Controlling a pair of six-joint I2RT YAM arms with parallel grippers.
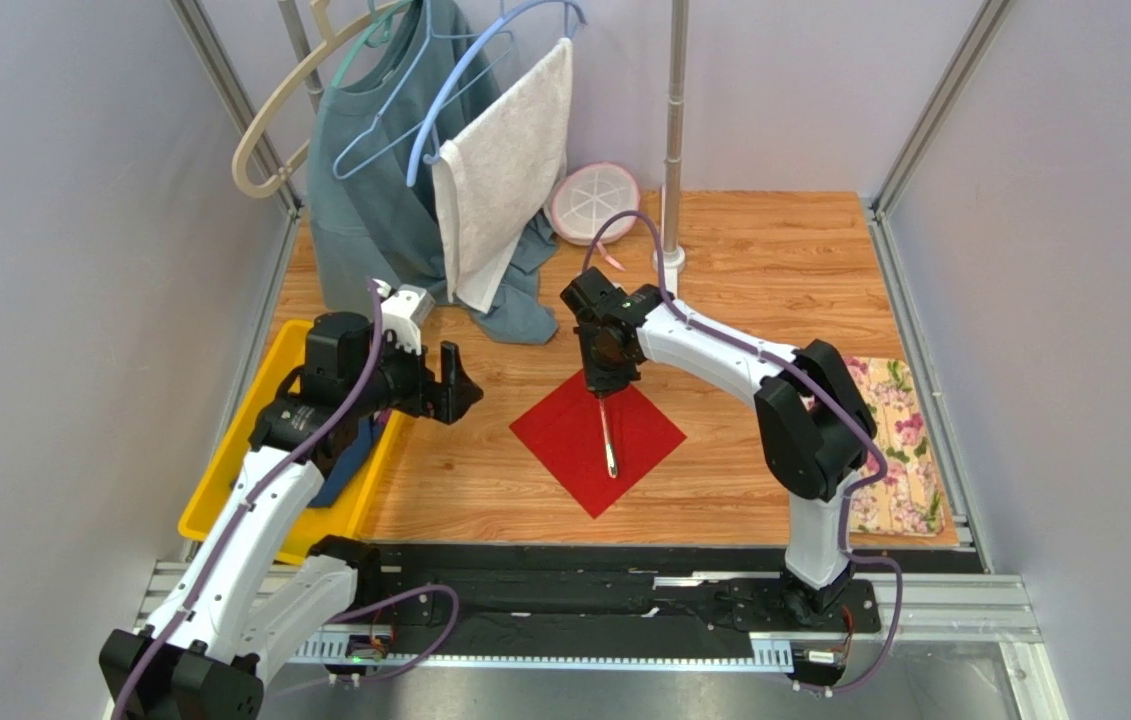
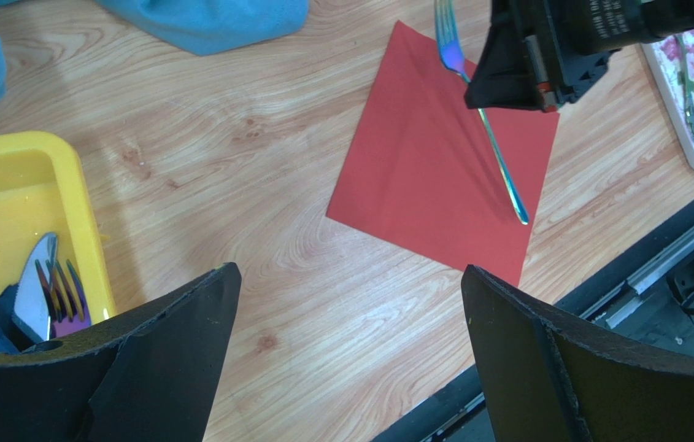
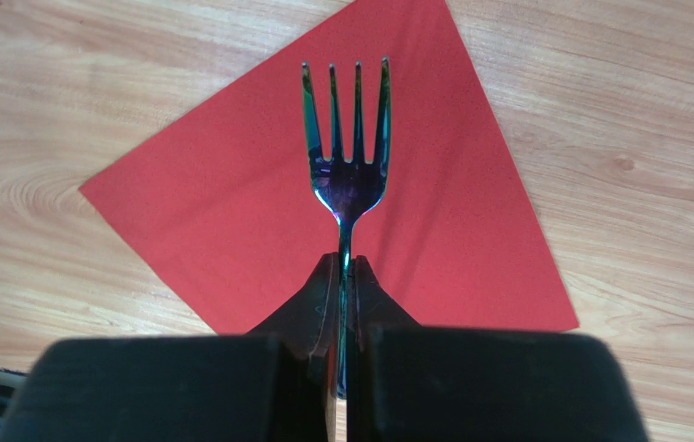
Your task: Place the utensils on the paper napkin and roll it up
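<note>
The red paper napkin [image 1: 597, 435] lies flat like a diamond on the wooden table. My right gripper [image 1: 600, 360] hangs over its far corner, shut on a shiny iridescent fork [image 3: 346, 138] at the neck. The tines point ahead of the fingers. In the left wrist view the fork's handle [image 2: 498, 161] slants down across the napkin [image 2: 433, 175]; whether its tip touches the paper I cannot tell. My left gripper [image 1: 454, 383] hovers open and holding nothing, left of the napkin by the yellow bin [image 1: 248, 435]. More utensils [image 2: 46, 299] lie in that bin.
A floral tray [image 1: 894, 450] lies at the right edge of the table. At the back a blue-grey garment [image 1: 376, 195] and a white towel [image 1: 504, 165] hang on hangers, beside a metal pole [image 1: 672, 135] and a round white dish [image 1: 595, 203]. A black rail [image 1: 601, 578] runs along the near edge.
</note>
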